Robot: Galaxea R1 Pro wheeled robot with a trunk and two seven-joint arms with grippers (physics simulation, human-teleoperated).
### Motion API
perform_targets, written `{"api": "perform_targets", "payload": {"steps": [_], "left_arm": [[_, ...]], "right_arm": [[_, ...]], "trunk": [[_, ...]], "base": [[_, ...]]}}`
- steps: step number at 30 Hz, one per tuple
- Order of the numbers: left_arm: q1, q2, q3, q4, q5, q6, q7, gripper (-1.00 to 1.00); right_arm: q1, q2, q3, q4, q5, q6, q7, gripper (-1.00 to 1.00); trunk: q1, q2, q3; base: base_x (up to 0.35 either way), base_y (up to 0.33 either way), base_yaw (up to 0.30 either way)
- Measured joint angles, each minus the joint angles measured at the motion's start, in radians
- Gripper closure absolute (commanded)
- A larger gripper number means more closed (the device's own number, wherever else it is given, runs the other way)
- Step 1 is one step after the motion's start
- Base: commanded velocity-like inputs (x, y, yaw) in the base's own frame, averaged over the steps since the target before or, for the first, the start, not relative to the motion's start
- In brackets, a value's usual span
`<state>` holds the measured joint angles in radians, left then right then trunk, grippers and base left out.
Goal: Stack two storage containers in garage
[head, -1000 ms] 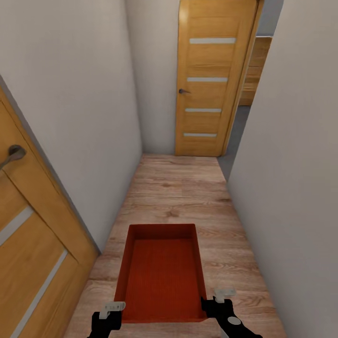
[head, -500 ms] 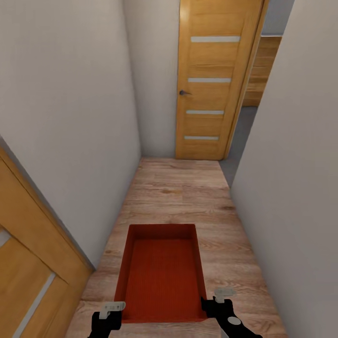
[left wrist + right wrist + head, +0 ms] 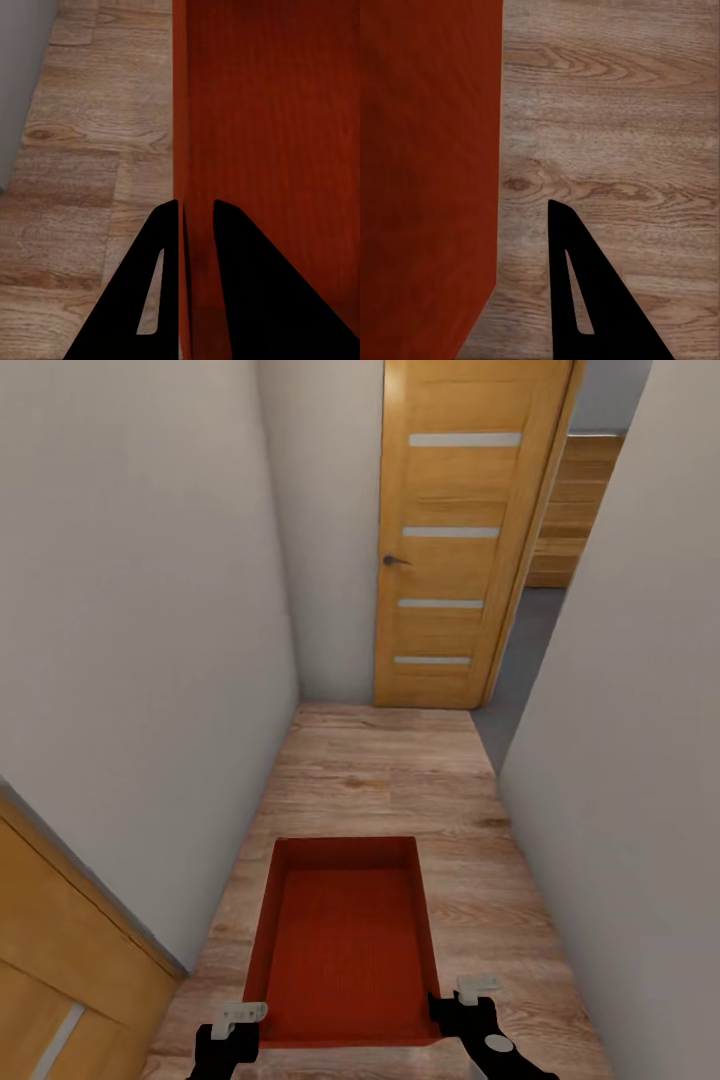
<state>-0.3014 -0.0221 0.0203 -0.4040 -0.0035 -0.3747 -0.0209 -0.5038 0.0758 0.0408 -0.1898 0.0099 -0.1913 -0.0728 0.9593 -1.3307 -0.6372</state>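
One orange-red rectangular open-top storage bin (image 3: 343, 945) sits low-centre in the head view, above the light wood-plank floor (image 3: 380, 780). Left gripper (image 3: 196, 225) pinches the bin's thin wall. Right gripper (image 3: 466, 1000) is just outside its right wall; its opening cannot be told. Two wooden doors (image 3: 450, 530) show.

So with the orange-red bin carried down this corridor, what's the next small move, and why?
Probably keep rolling straight ahead, then veer right. The orange-red open-top rectangular bin sits between the left claw and right claw, over light wood-plank flooring. Ahead, the tall wooden door with pale stripes looks shut, while a gap with grey floor opens beside it on the right.
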Motion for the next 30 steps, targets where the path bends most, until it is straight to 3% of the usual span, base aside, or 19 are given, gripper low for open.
{"api": "perform_targets", "payload": {"steps": [8, 30], "left_arm": [[0.0, 0.0, 0.0, 0.0, 0.0, 0.0, 0.0, 1.0], [0.0, -0.001, -0.002, -0.001, 0.004, 0.002, 0.001, 1.0]], "right_arm": [[0.0, 0.0, 0.0, 0.0, 0.0, 0.0, 0.0, 1.0], [0.0, -0.001, -0.001, 0.0, 0.0, 0.0, 0.0, 1.0]], "trunk": [[0.0, 0.0, 0.0], [0.001, 0.0, 0.0]], "base": [[0.233, 0.0, 0.0], [0.005, 0.0, 0.0]]}}
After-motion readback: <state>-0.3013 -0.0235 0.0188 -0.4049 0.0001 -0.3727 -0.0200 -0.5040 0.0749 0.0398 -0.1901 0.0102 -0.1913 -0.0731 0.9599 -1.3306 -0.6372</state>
